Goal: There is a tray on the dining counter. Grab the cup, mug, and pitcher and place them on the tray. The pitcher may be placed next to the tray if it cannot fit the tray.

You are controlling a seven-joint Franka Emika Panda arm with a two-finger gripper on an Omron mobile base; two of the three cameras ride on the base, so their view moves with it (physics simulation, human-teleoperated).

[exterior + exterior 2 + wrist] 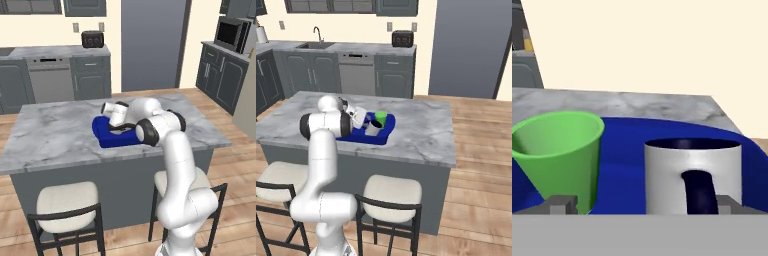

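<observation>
Glossy white robot arm (175, 165) built from thick rounded tube links with bulbous housings at each joint. Dark grey-black bands ring the joints, clearest at the elbow (146, 131) and at the big round joint (316, 125). Wrist ends in a compact white boxy hand (116, 112). Two small grey square-ended fingertips (562, 204). No visible cables, screws or markings.

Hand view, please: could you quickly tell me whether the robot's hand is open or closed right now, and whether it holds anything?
Hand: open and holding nothing; its fingertips stand wide apart, level with the green cup and the mug on the blue tray.
</observation>
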